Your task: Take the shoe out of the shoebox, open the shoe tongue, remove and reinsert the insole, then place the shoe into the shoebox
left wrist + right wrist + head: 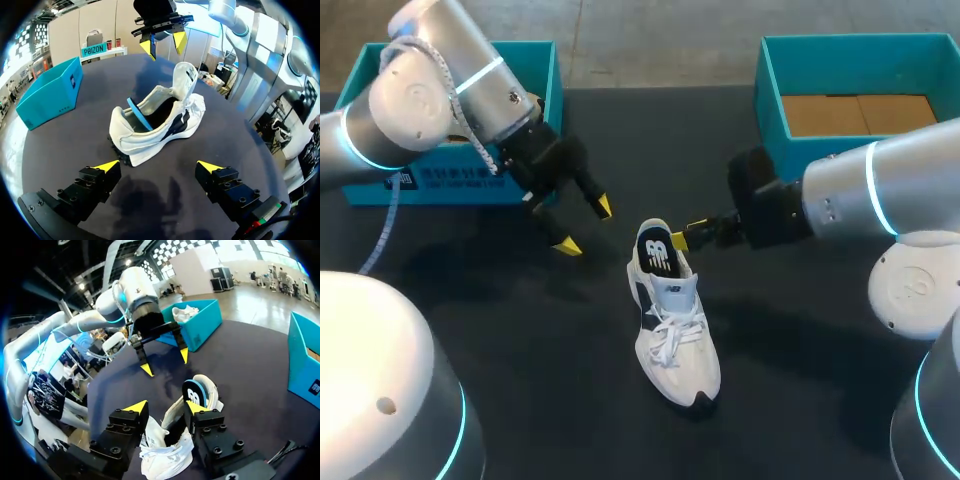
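Two teal boxes on the far part of the black counter (520, 330): left shoebox (450, 185) and right shoebox (772, 110), the latter with its brown floor showing. White shoe (675, 340) out of both, upright on its sole near the middle of the counter, well apart from either box, heel toward them. Left tool (586, 225) spread wide, holding nothing, hanging near the heel and clear of it. Right tool (692, 232) likewise spread and gripping nothing, level with the heel opening from the other side; one yellow tip just beside the insole, contact not resolvable. Dark, blue-edged insole (657, 252) standing steeply out of the heel opening, lower end inside the shoe. Tongue (672, 288) lifted over the laces.

Step in hand, as judged: insole work, with unboxing and tongue opening done; outward or inward travel not decidable here. Next move, if removal: close the right tool on the raised upper edge from both faces and draw along the insole's own line, steadying the heel with the left tool against tipping.
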You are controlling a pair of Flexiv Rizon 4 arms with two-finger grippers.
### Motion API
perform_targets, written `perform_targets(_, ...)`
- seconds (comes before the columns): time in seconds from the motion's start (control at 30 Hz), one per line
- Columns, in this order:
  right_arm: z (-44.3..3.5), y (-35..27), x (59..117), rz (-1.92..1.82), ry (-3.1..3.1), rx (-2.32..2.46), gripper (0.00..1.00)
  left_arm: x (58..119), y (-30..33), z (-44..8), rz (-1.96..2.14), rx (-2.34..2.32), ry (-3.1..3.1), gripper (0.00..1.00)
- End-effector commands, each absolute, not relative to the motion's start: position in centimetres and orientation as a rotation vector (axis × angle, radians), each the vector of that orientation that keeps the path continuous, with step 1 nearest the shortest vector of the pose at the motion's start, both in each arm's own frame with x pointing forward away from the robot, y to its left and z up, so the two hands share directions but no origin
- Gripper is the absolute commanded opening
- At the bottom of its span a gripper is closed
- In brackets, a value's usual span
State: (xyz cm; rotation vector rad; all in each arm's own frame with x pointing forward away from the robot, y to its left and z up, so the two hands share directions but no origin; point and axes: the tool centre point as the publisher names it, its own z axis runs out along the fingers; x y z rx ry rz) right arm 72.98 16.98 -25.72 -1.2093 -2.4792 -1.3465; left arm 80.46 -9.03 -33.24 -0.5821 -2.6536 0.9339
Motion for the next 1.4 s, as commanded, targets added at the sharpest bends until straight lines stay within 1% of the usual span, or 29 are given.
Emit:
perform_targets(0.03, -25.5, 17.8, 72.8, -1.246, -2.574, -1.328, 0.45, 80.2, -8.0, -32.2, 0.882, -0.570, -2.686, 1.00)
perform_targets(0.1, -25.6, 17.9, 72.7, -1.222, -2.590, -1.347, 0.43, 80.3, -7.7, -32.0, 0.855, -0.562, -2.700, 1.00)
perform_targets(0.13, -25.6, 17.9, 72.6, -1.217, -2.596, -1.359, 0.39, 80.3, -7.5, -31.9, 0.849, -0.558, -2.706, 1.00)
perform_targets(0.2, -25.5, 18.0, 72.5, -1.204, -2.601, -1.373, 0.27, 80.3, -7.1, -31.5, 0.821, -0.552, -2.722, 1.00)
perform_targets(0.23, -25.5, 18.0, 72.5, -1.204, -2.601, -1.376, 0.25, 80.4, -6.9, -31.4, 0.810, -0.550, -2.728, 1.00)
perform_targets(0.27, -25.5, 18.0, 72.4, -1.203, -2.601, -1.382, 0.20, 80.4, -6.7, -31.2, 0.800, -0.545, -2.735, 1.00)
perform_targets(0.33, -25.4, 18.0, 72.4, -1.167, -2.615, -1.417, 0.04, 80.6, -6.4, -30.9, 0.784, -0.533, -2.749, 1.00)
perform_targets(0.37, -25.4, 18.1, 72.4, -1.155, -2.622, -1.431, 0.00, 80.7, -6.3, -30.7, 0.777, -0.528, -2.751, 1.00)
perform_targets(0.53, -25.6, 18.6, 72.3, -1.073, -2.644, -1.517, 0.00, 80.9, -5.6, -30.1, 0.735, -0.502, -2.760, 1.00)
perform_targets(0.63, -25.6, 18.8, 72.2, -1.005, -2.682, -1.650, 0.00, 81.0, -5.4, -30.0, 0.693, -0.504, -2.776, 1.00)
perform_targets(1.13, -25.6, 18.8, 72.2, -1.005, -2.682, -1.650, 0.00, 81.0, -5.4, -30.0, 0.693, -0.504, -2.776, 1.00)
perform_targets(1.4, -25.9, 19.5, 72.5, -0.986, -2.688, -1.767, 0.00, 80.8, -4.3, -28.9, 0.698, -0.312, -2.859, 1.00)
